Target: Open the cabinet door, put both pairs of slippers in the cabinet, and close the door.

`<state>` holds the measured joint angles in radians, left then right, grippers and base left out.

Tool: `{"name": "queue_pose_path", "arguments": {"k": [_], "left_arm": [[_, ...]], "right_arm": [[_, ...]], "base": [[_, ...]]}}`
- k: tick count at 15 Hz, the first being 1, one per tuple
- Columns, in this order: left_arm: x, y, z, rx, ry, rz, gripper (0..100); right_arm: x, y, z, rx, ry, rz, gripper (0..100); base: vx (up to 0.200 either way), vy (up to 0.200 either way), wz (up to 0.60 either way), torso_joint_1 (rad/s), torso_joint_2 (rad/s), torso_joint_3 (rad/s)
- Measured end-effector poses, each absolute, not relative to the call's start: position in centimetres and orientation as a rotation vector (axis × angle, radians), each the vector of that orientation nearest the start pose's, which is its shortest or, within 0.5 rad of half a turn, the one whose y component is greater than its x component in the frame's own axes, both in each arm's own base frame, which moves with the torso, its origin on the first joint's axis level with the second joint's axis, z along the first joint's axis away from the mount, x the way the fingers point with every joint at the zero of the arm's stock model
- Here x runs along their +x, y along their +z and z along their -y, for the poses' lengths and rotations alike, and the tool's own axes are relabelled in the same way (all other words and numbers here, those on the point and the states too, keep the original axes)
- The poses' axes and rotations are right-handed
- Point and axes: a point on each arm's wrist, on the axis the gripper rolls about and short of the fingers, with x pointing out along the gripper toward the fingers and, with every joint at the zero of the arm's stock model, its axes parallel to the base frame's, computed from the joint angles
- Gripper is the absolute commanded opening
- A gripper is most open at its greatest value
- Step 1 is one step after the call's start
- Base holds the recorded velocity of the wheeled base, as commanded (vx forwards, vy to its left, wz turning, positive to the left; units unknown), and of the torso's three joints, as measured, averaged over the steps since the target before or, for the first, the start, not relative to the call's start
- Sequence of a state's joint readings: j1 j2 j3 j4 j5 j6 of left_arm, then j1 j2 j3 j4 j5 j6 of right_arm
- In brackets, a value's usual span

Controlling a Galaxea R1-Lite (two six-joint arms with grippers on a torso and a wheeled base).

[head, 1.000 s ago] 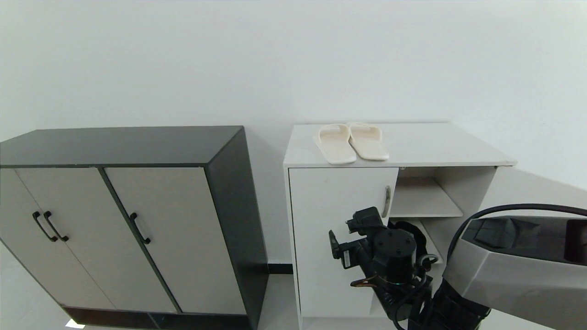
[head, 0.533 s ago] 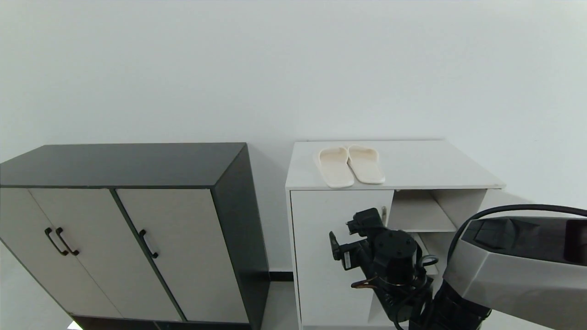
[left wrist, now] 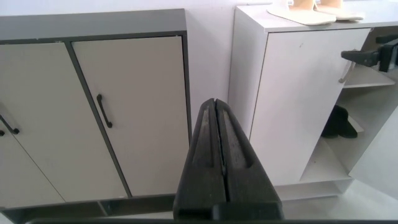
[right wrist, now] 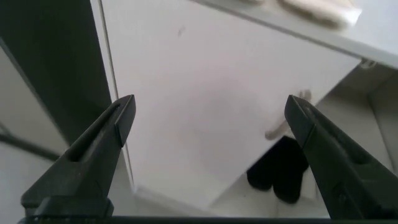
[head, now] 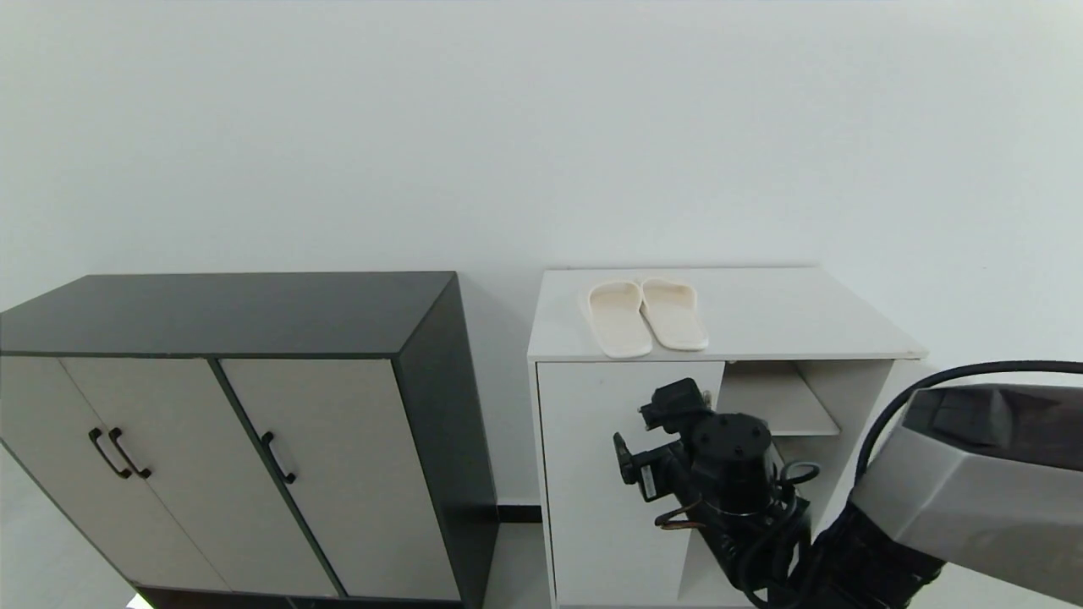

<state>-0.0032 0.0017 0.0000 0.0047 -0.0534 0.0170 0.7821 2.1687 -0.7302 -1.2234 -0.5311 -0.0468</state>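
Cream slippers (head: 647, 315), head view: side by side on the white cabinet (head: 584, 474), on its top surface.
Left gripper (left wrist: 214, 109), left wrist view: jaws pressed together, holding nothing, facing the dark cabinet (left wrist: 137, 106).
Black slippers (left wrist: 341, 121), left wrist view: standing in the white cabinet's open lower compartment.
Right gripper (right wrist: 210, 109), right wrist view: jaws spread wide, holding nothing, before the shut white door (right wrist: 186, 81).

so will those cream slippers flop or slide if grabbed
Probably light and slightly bendy: the cream slippers look like thin moulded foam. Lying flat on the smooth white cabinet top, they would likely slide under a push rather than tip.
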Motion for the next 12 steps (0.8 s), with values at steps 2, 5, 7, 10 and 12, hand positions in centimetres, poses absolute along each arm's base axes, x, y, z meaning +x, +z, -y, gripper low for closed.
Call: {"name": "queue_pose_path", "arguments": {"k": [2,5,7,10,12], "left_arm": [[-2.3,7.5,0.1,0.017,-0.056,-0.005,0],[-2.3,7.5,0.1,0.017,-0.057,-0.006,0],[-2.3,7.5,0.1,0.017,-0.056,-0.005,0],[-2.3,7.5,0.1,0.017,-0.056,-0.005,0],[-2.3,7.5,0.1,0.017,-0.056,-0.005,0]], "right_arm": [[26.0,7.6,-24.4,-0.199,0.249,-0.28,100],[25.6,11.2,-24.4,-0.101,0.226,-0.313,100],[25.4,13.2,-24.3,-0.055,0.226,-0.271,100],[25.5,14.7,-24.1,-0.02,0.224,-0.229,100],[25.7,15.3,-24.0,0.011,0.22,-0.19,100]], "base": [[0.0,0.0,0.0,0.0,0.0,0.0],[0.0,0.0,0.0,0.0,0.0,0.0],[0.0,0.0,0.0,0.0,0.0,0.0],[0.0,0.0,0.0,0.0,0.0,0.0],[0.0,0.0,0.0,0.0,0.0,0.0]]}}
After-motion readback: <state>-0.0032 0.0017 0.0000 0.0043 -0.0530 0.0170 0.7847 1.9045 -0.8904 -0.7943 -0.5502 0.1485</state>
